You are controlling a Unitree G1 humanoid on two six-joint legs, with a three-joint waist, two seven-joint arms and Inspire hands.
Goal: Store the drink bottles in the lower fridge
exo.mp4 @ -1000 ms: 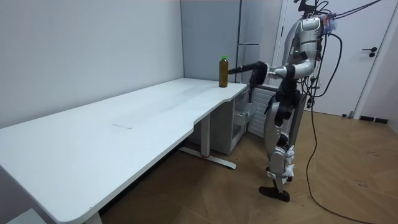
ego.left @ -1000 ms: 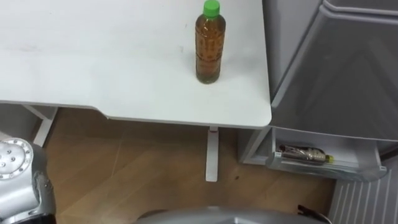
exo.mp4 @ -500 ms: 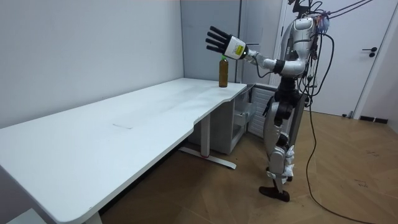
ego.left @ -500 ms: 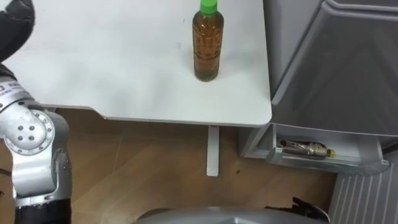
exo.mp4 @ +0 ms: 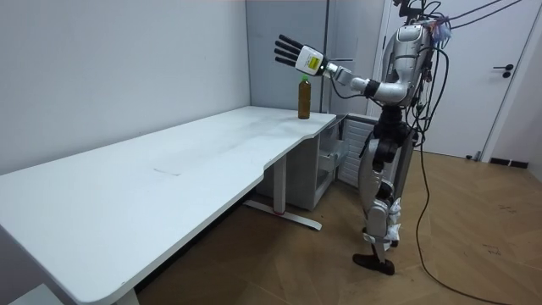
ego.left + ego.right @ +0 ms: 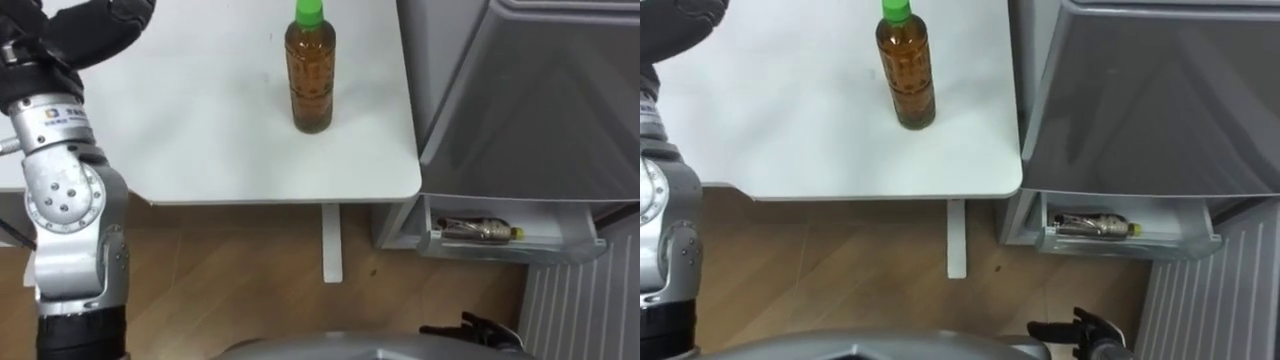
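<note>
While standing at the corner of the white desk (image 6: 200,150), with the grey fridge (image 6: 520,100) just to the right, holding the left hand (image 6: 85,30) high over the desk's left part, fingers straight and fanned apart, clasping nothing. Showing the same spread hand in the room view, up above the level of the bottle's top. Hovering well apart from the drink, not touching it.

Looking down on the tea bottle (image 6: 309,70), standing upright near the desk's right edge, green cap (image 6: 309,12) screwed on, amber drink filling it almost to the neck.

Judging it as fairly heavy, being full, and probably thin-walled plastic, giving a little under a squeeze. Expecting a smooth, somewhat slippery skin, and an easy topple if nudged up near the cap. Favouring a wrap round the middle of the body, thumb opposing the fingers, below the shoulder, rather than a pinch at the cap.

Making out a wrap label (image 6: 309,85) with pale print round the body, but failing to read any of it, the lettering being too small.

Noticing a second bottle (image 6: 478,229) lying on its side in the low white bin (image 6: 500,250) at the fridge's foot, its print being equally unreadable.
</note>
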